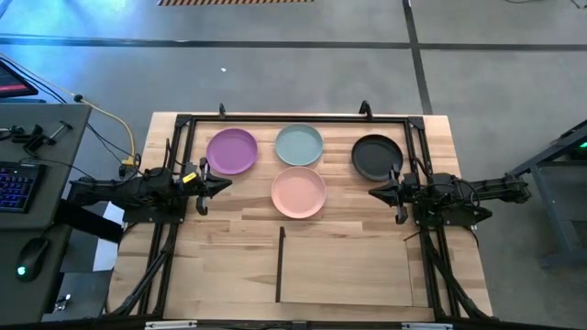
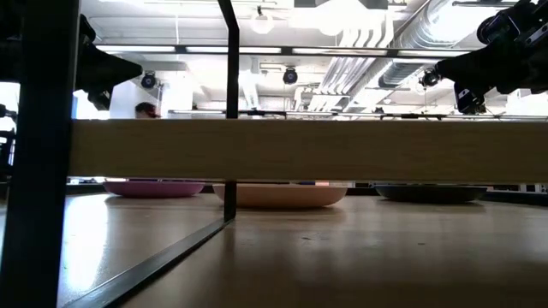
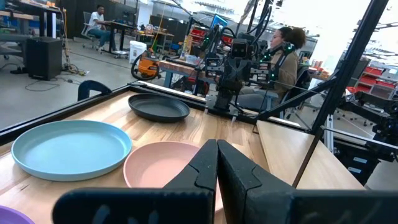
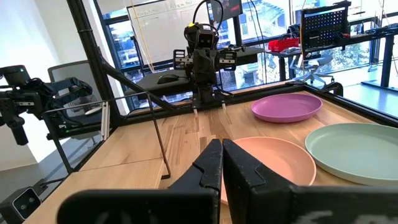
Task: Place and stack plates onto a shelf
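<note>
**A:** Where do the plates lie?

**B:** Seen from above, four lie flat on the tabletop [image 1: 229, 266]: purple plate [image 1: 231, 151] at ten o'clock, blue-green plate [image 1: 299, 144] at twelve, black plate [image 1: 375, 156] at two, pink plate [image 1: 299, 192] at the centre. The shelf [image 1: 344, 268], at six o'clock, holds nothing.

**B:** The left gripper [image 1: 220, 184], jaws pressed together and holding nothing, hovers just below the purple plate. The right gripper [image 1: 376, 192], likewise closed and empty, hovers beside the black plate.

**A:** Which arm is nearer the pink plate?

**B:** About equal; it lies between them.

**A:** Any difference between views?

**B:** The low view shows the shelf raised above the tabletop, with the plates beyond it.
</note>
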`<state>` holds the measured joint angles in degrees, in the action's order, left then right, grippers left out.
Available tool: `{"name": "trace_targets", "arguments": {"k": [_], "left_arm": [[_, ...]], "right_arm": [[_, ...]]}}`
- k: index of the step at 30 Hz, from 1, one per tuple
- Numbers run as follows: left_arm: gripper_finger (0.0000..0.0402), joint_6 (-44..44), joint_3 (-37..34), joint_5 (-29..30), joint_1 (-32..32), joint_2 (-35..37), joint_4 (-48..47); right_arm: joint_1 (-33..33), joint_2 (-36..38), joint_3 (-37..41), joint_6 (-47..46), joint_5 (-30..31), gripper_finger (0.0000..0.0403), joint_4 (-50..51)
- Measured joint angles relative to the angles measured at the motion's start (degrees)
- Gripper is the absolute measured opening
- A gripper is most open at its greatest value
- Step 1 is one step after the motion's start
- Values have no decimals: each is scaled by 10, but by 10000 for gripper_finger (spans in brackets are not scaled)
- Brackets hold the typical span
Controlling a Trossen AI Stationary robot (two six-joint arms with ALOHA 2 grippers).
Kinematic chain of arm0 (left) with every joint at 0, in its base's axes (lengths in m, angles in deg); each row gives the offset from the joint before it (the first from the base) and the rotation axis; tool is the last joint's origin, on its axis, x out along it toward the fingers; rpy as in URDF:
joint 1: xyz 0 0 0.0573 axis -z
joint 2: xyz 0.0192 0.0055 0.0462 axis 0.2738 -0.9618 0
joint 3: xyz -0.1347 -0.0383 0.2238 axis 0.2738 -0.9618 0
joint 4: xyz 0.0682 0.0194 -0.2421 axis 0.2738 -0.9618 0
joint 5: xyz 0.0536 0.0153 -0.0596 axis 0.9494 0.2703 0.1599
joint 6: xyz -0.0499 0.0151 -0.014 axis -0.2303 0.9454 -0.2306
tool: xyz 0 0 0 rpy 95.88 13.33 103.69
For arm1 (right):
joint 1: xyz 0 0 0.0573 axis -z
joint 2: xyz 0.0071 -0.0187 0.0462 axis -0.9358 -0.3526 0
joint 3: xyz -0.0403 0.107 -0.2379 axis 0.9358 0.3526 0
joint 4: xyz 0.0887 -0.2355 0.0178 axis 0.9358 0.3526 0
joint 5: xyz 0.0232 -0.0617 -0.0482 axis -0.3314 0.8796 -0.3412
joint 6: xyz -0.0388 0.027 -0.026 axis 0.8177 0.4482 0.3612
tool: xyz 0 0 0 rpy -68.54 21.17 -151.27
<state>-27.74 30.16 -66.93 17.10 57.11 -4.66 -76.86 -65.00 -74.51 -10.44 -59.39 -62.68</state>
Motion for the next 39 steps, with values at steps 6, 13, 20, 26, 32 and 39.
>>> {"name": "trace_targets", "arguments": {"k": [6, 13, 20, 26, 32, 39], "left_arm": [[0, 0, 0, 0, 0, 0, 0], [0, 0, 0, 0, 0, 0, 0], [0, 0, 0, 0, 0, 0, 0], [0, 0, 0, 0, 0, 0, 0], [0, 0, 0, 0, 0, 0, 0], [0, 0, 0, 0, 0, 0, 0]], "right_arm": [[0, 0, 0, -9, 15, 0, -48], [0, 0, 0, -88, 68, 0, -322], [0, 0, -3, -77, 145, 0, -350], [1, -28, -25, -111, 230, 0, -326], [26, -195, -142, -182, 292, 0, -165], [105, -436, -265, -284, 257, 15, -81]]}}
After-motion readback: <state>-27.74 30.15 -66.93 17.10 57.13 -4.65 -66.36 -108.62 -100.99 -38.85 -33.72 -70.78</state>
